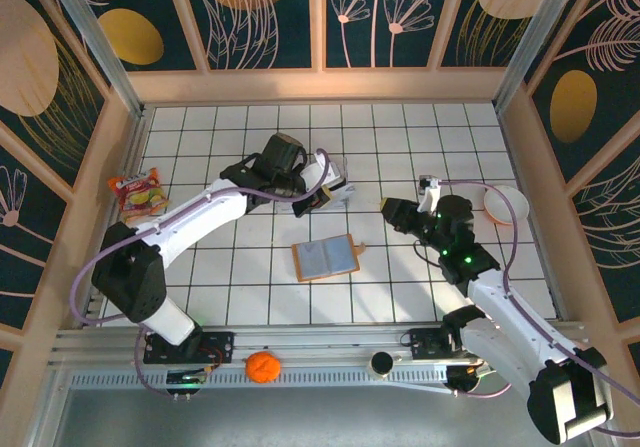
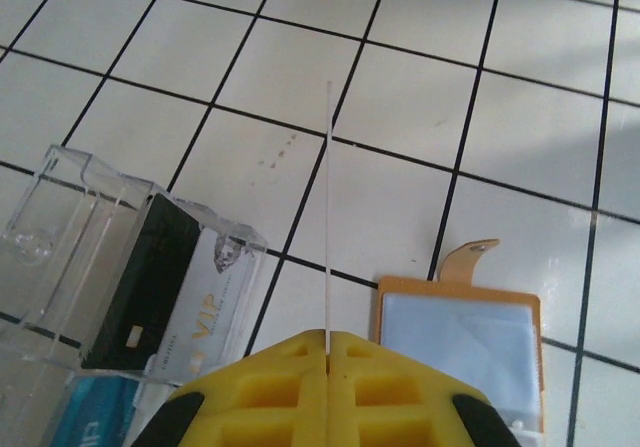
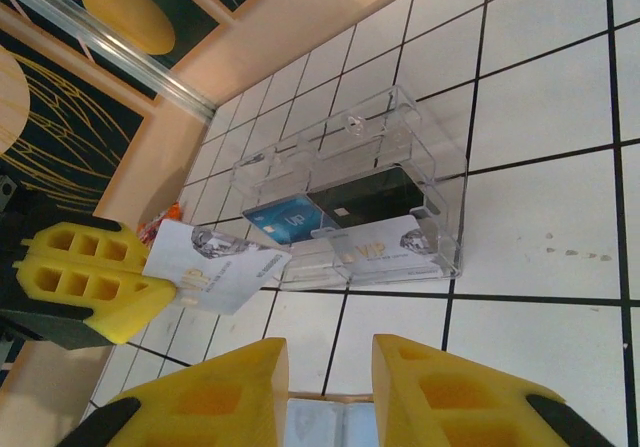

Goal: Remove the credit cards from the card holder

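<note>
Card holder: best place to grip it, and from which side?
Probably the strap tab, approached from the right gripper's side. The card holder lies open and flat on the tiles, leaving its edges little to pinch; the tab juts past its right edge.

"VIP" in gold capitals on a white card lying in the clear box. Small print runs beside it, too fine to read. The right wrist view shows the same "VIP".
Blue card in the box: white mark, blurred.
Second white card, pinched in the left claw: gold print, illegible.
Snack packet on the desk: lettering too small.
</note>
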Motion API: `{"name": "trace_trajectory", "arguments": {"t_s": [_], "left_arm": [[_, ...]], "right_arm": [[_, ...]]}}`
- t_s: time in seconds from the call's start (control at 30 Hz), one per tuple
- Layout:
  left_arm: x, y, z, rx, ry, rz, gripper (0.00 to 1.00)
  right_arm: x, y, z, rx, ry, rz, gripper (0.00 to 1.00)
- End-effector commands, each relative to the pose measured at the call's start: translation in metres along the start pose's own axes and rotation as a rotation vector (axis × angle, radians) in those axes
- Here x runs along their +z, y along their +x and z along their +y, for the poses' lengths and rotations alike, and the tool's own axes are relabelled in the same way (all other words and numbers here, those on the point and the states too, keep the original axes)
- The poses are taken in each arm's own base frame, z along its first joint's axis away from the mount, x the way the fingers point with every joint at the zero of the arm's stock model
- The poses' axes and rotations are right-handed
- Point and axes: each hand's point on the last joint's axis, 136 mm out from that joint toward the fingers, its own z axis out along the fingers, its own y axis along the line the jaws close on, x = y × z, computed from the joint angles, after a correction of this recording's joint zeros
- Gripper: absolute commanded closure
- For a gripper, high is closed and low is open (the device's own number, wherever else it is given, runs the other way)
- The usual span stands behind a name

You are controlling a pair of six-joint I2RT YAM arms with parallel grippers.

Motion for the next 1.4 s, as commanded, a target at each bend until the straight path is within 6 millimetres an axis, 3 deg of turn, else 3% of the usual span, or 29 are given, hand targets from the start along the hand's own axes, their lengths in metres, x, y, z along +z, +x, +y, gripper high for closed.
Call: {"name": "trace_trajectory", "arguments": {"t_s": [0.0,0.23,0.6,0.8,1.37], "left_arm": [[0.009,0.005,0.003,0.136,0.014,0.068,1.00],[0.042,0.038,0.025,0.176,0.004,0.249,1.00],[0.051,0.042,0.037,0.246,-0.032,0.274,1.00],[0.062,0.049,0.054,0.239,-0.097,0.316,1.00],[0.076,0.057,0.062,0.267,-0.104,0.345,1.00]], "right_arm": [[0.000,0.004,-0.007,-0.006,0.013,0.014,0.72],[0.005,0.003,-0.020,0.013,0.051,0.025,0.72],[0.013,-0.001,-0.026,0.026,0.069,0.037,0.72],[0.015,-0.001,-0.026,0.028,0.065,0.042,0.72],[0.015,-0.002,-0.027,0.034,0.064,0.044,0.72]]}}
